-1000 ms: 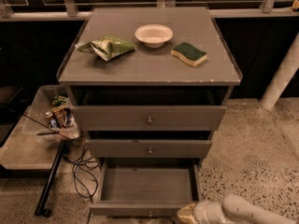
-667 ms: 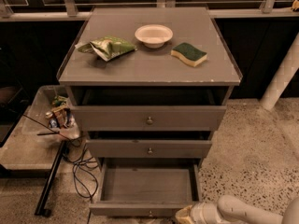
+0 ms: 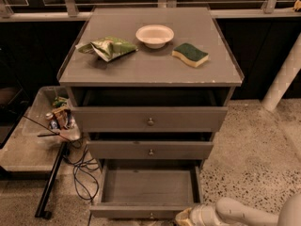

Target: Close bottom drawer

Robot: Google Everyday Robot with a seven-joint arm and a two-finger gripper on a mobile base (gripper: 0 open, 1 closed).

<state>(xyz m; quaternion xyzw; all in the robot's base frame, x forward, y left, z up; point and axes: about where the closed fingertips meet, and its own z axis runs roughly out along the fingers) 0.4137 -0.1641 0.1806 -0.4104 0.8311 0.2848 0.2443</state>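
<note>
Fingers of the gripper [image 3: 184,216] sit low at the near edge of view, at the end of a pale arm [image 3: 240,214] coming in from the right; whether they are spread or together cannot be told. Just left of them is the right end of the bottom drawer [image 3: 148,187], whose slim front panel faces the viewer with its small knob [image 3: 151,215] further left; contact cannot be confirmed. That drawer is pulled well out of the grey cabinet [image 3: 149,74], its long axis running left to right. Beyond and above the fingers are the middle drawer [image 3: 150,150] and the taller top drawer [image 3: 149,120]. Farthest up, on the tabletop [image 3: 141,69], lie a green sponge [image 3: 190,54], a white bowl [image 3: 154,35] and, well left, a crumpled green bag [image 3: 109,47].
</note>
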